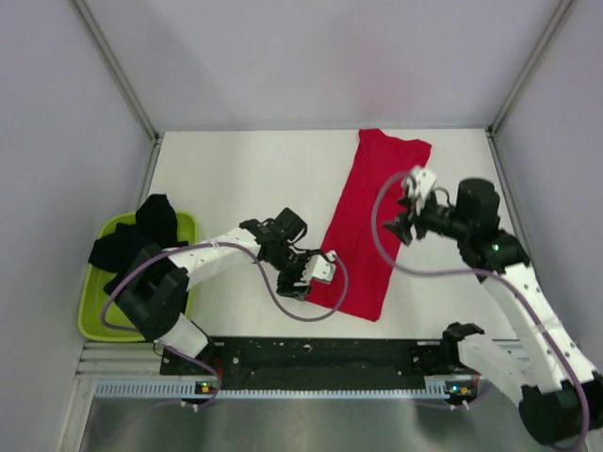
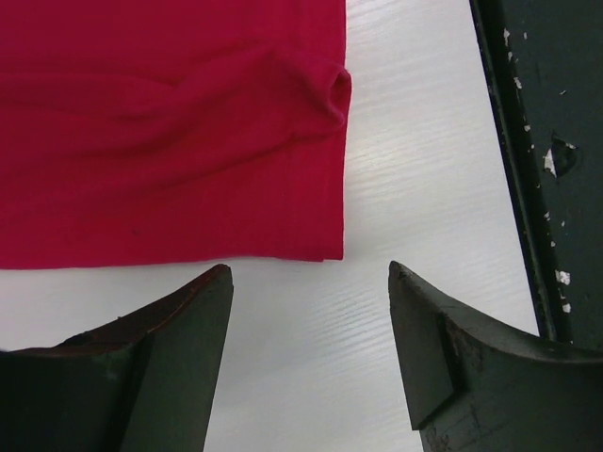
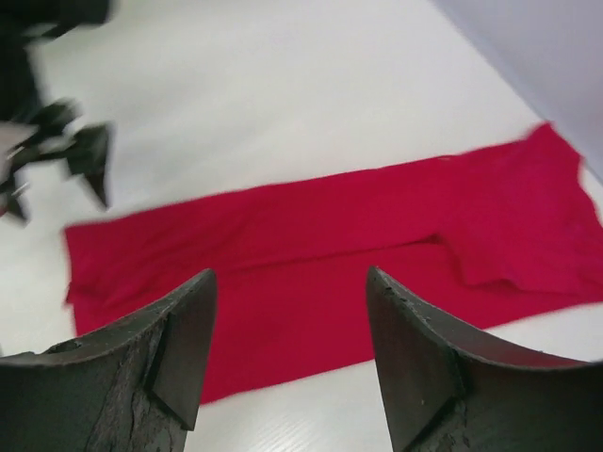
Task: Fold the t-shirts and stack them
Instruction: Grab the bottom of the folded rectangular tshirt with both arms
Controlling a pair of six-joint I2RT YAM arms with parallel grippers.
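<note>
A red t-shirt (image 1: pixel 367 226) lies folded into a long strip on the white table, running from the far right toward the near middle. It also shows in the left wrist view (image 2: pixel 170 132) and the right wrist view (image 3: pixel 320 254). Black t-shirts (image 1: pixel 137 240) are piled in the lime-green tub at the left. My left gripper (image 1: pixel 300 285) is open and empty, just off the strip's near left corner (image 2: pixel 330 252). My right gripper (image 1: pixel 400 226) is open and empty, hovering above the strip's right edge.
The lime-green tub (image 1: pixel 94 306) sits at the table's left edge. The black base rail (image 1: pixel 320 353) runs along the near edge; it shows in the left wrist view (image 2: pixel 556 141). Grey walls enclose the table at the back and sides.
</note>
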